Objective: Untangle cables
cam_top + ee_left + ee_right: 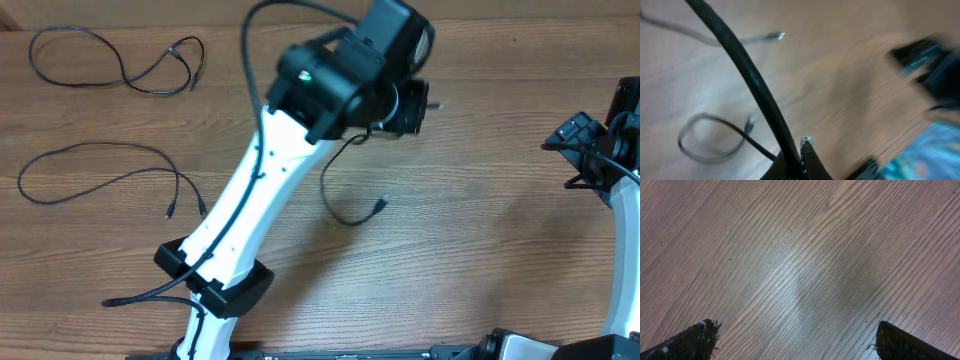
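3 thin black cables are seen, 2 of them on the wooden table (480, 250). The 1st cable (125, 80) is laid in a loose loop at the far-left corner. The 2nd cable (110, 147) is spread out nearer the robot, apart from the 1st, with its 2 plug ends lying close together beside the left arm (250, 190). The 3rd cable (327, 190) is found near the table's middle: its plug end hangs above the wood, and the cord curves up from there and is hidden under the left gripper (804, 150). In the blurred left wrist view the fingertips are seen pressed together at the bottom edge, with this cable pinched between them. A thicker-looking black strand (750, 80) runs from there to the top edge; whether it is the same cable cannot be told. The right gripper (797, 340) is held at the right side, well apart from all 3 cables, its fingers spread wide over the wood.
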